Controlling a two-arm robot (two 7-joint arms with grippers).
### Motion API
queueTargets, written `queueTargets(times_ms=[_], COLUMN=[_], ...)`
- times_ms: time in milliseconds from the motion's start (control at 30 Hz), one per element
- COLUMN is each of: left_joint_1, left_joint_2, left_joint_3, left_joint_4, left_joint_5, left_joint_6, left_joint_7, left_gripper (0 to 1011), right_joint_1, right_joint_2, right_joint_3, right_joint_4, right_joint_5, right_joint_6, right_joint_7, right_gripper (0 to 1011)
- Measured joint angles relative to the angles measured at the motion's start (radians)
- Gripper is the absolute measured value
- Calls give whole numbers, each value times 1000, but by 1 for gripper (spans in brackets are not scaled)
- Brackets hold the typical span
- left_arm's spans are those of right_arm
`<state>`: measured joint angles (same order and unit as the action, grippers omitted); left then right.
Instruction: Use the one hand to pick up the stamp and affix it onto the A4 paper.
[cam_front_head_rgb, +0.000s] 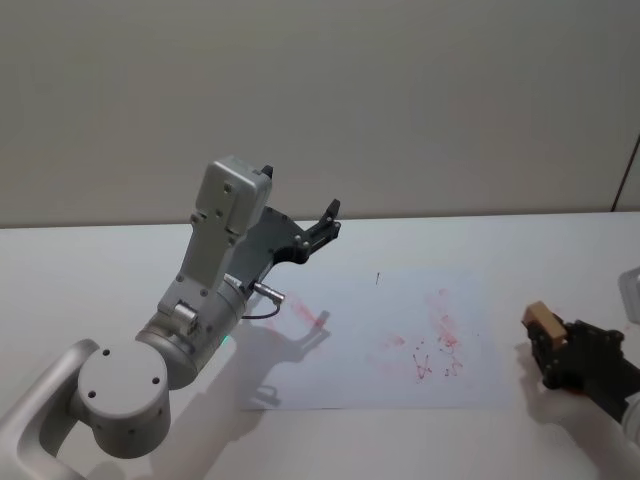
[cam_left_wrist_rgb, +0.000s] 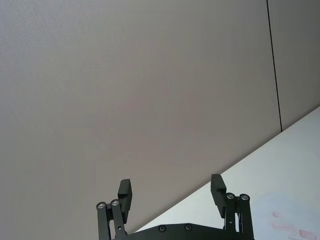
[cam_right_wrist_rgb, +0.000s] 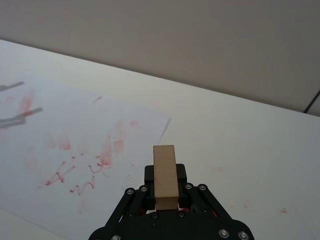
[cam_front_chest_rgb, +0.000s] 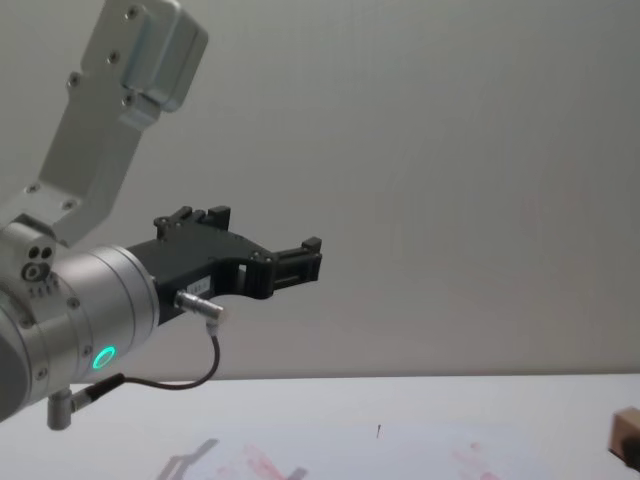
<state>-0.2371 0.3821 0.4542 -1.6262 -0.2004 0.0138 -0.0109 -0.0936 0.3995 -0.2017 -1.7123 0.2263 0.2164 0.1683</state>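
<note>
Stamp (cam_right_wrist_rgb: 165, 172): a light wood-coloured block, pinched between the black fingers of the right gripper (cam_right_wrist_rgb: 165, 196). The fingers are pressed against its two long sides, and only a small part of the block projects beyond the fingertips.

Position: in the head view the stamp and right gripper sit at the right of the scene, over the bare white table (cam_front_head_rgb: 100, 270), just beyond the right edge of the A4 paper (cam_front_head_rgb: 340, 360). The block is not over the sheet. Whether its end face is clear of the table cannot be told, though a shadow falls on the surface beside the gripper.

A4 paper: lies flat on the table, ahead of the robot. It carries red ink smudges (cam_front_head_rgb: 435, 345) (heaviest towards its right half, with a fainter patch near the left edge) and one small black mark (cam_front_head_rgb: 378, 277) near its far edge.

Left gripper (cam_left_wrist_rgb: 171, 189): held in the air above the left portion of the sheet, angled up towards the plain wall (cam_front_head_rgb: 400, 90). Its two fingers are spread wide apart with nothing between them.
</note>
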Motion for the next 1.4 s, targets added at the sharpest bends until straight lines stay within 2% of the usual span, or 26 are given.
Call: queueTargets(times_ms=[233,533,700,867,1133,1400], left_joint_1=[0,0,0,0,0,0], left_joint_2=[0,0,0,0,0,0], left_joint_3=[0,0,0,0,0,0], left_joint_4=[0,0,0,0,0,0], left_joint_5=[0,0,0,0,0,0], left_joint_6=[0,0,0,0,0,0], left_joint_7=[0,0,0,0,0,0], left_gripper=[1001,1001,1001,1001,1001,1001], right_joint_1=[24,72,106,141,169,179], right_joint_2=[-14,-46,-67,-88,-104,-111], right_joint_3=[-12,-39,-56,-78,-99,-112], right_joint_4=[-1,26,54,89,122,139], right_joint_5=[0,-5,-22,-64,-124,-156], right_joint_6=[-21,-29,-7,34,81,113], right_joint_7=[69,190,256,312,341,343], right_gripper=[217,217,218,217,217,217])
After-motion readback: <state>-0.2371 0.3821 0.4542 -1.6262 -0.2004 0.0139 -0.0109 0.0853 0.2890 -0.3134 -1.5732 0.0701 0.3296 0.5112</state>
